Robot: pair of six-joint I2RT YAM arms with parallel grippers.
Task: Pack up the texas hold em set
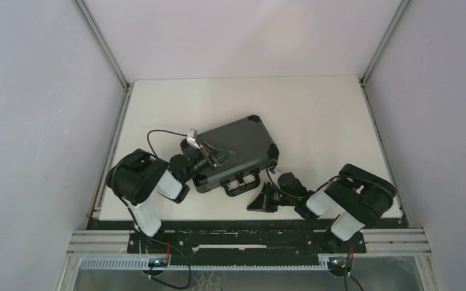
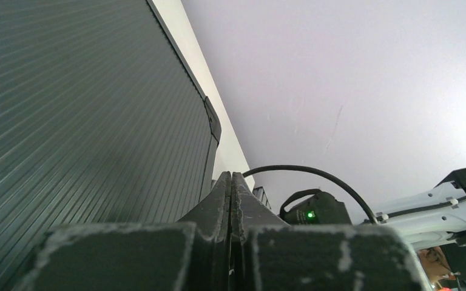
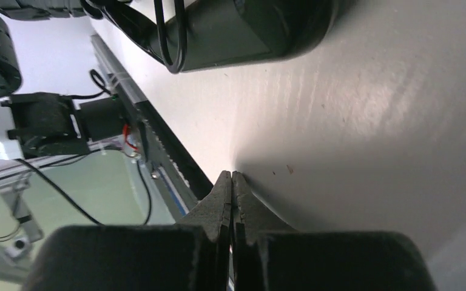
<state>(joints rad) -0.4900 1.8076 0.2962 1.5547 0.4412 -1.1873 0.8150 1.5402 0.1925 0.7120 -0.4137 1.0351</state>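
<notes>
Overhead, the black hard briefcase [image 1: 239, 148] lies shut and flat near the middle of the white worktop [image 1: 315, 109]. It is turned at a slant, with its black carry handle [image 1: 243, 185] facing the near edge. The left gripper [image 1: 215, 159] sits over the near left part of the lid, its fingers drawn together. Whether it presses on the lid cannot be told from this height. The right gripper [image 1: 253, 205] lies low beside the near edge of the worktop. It is just to the right of the handle, clear of the case, and points left.

Next, the left wrist view shows the left gripper [image 2: 231, 179] closed, its two dark pads pressed flat against each other with nothing between them. The ribbed grey-black lid of the briefcase [image 2: 79, 121] fills the left half of the picture, right beside the fingers. A black cable [image 2: 315, 173] arcs behind the fingertips. Beyond it is the white link of the other arm [image 2: 425, 206], against a pale wall [image 2: 340, 60].

Lastly, the right wrist view shows the right gripper [image 3: 231, 182] also closed on nothing, its tips resting on or just off the bare worktop [image 3: 370, 91]. A dark rounded shape [image 3: 249, 30] with cable looped over it sits at the top; what it is cannot be made out.
</notes>
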